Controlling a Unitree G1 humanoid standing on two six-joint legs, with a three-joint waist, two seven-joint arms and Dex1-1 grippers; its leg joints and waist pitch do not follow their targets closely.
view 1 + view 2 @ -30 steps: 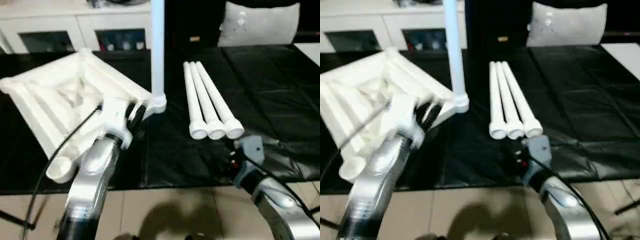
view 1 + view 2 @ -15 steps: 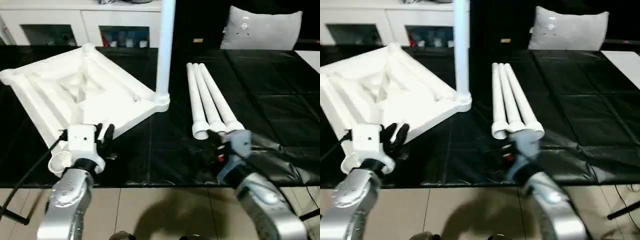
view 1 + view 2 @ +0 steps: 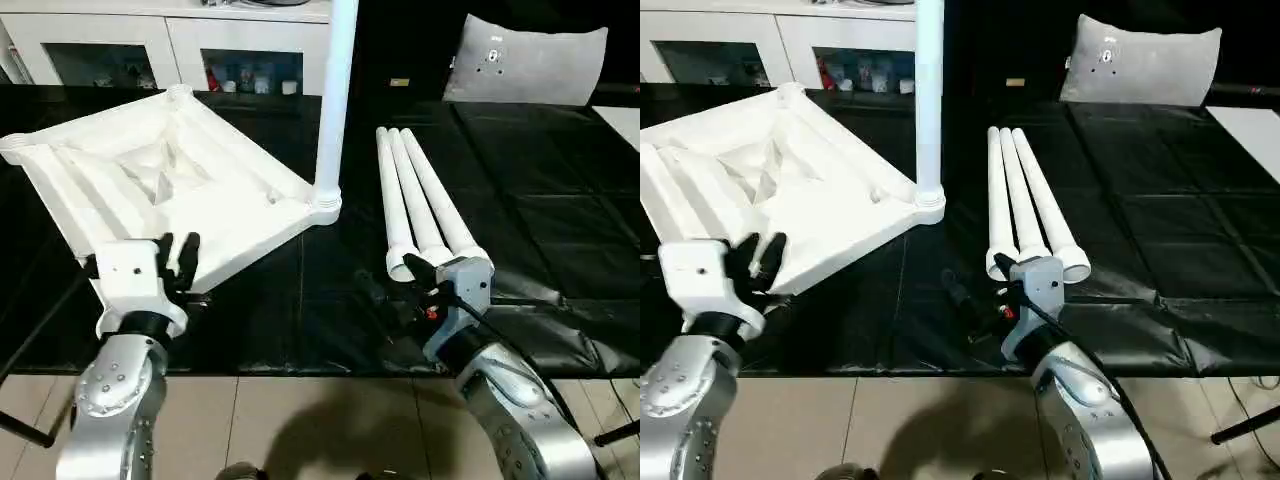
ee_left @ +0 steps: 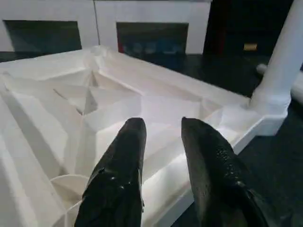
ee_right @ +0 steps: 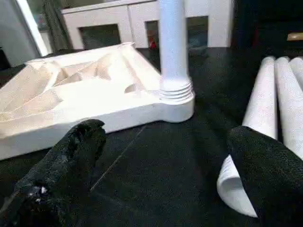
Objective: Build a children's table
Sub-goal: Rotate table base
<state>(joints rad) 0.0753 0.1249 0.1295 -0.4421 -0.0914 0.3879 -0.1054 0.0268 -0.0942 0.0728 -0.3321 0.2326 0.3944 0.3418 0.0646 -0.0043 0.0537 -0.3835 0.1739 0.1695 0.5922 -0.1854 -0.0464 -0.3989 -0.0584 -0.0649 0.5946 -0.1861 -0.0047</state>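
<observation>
Nearest, at the front edge of the large black-covered work surface (image 3: 560, 200), the two silver forearms reach in. The left gripper (image 4: 163, 137) hovers over the near edge of the white plastic rectangular tabletop (image 3: 150, 190), its two black fingers (image 4: 208, 161) a narrow gap apart and clasping nothing. The right gripper (image 5: 165, 156) stands with its fingers spread wide and empty, low over the black cover, just beside the near ends of three long white tapered tube legs (image 3: 420, 200).

The tabletop lies on the left, ribbed underside up and turned at an angle, with a round socket at each corner. The three loose legs lie side by side, touching, to its right, running from near to far. At the tabletop's right corner a fourth white tube leg (image 3: 335, 100) stands upright in its socket.

Beyond the work surface are white cabinets (image 3: 120, 45) and a grey cushion (image 3: 525, 62).
</observation>
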